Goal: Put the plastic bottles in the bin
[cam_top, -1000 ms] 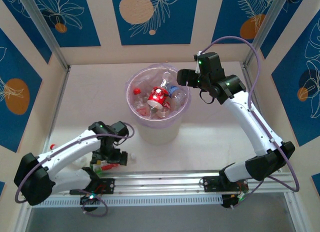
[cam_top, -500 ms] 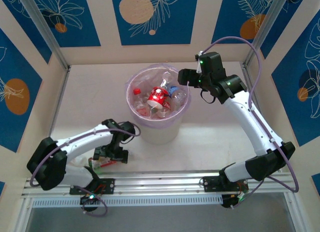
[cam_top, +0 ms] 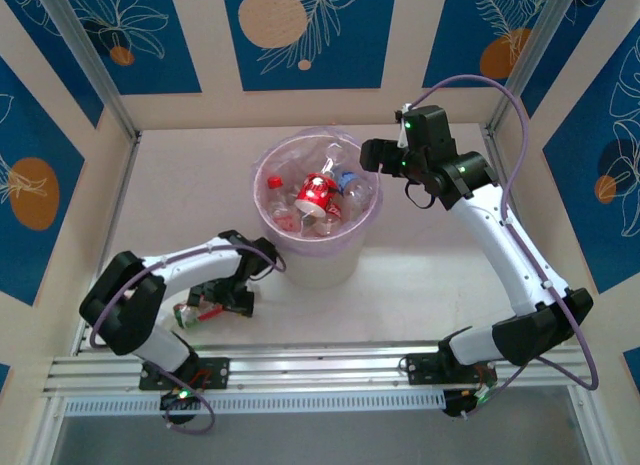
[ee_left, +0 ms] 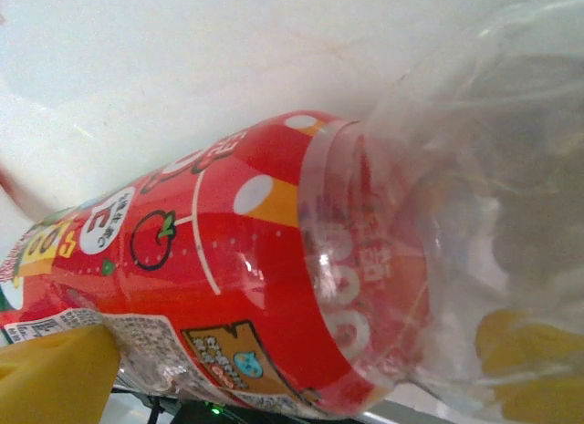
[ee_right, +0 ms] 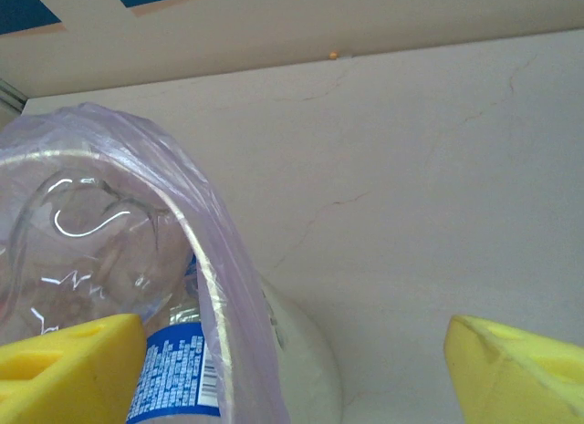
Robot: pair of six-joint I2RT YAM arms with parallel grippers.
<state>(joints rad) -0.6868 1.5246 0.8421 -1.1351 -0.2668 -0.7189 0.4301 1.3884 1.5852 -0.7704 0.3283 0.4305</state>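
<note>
The red-labelled bottle [ee_left: 237, 278] lies on its side on the table [cam_top: 400, 275], near the bin [cam_top: 320, 265] on its left, toward the arm bases. It looks empty, so likely light, and its thin clear walls would dent under a hard squeeze. The glossy film label may let it slip or roll. The labelled middle, pinched across its width, seems the safest hold. The left gripper [cam_top: 218, 301] straddles it with yellow pads [ee_left: 50, 374] spread wide, clamping nothing. The bin is a smooth, round white pail under a crinkly pinkish liner, heaped with other bottles [cam_top: 318, 193]. The right gripper [cam_top: 372, 155] hangs by the rim, spread and empty.
</note>
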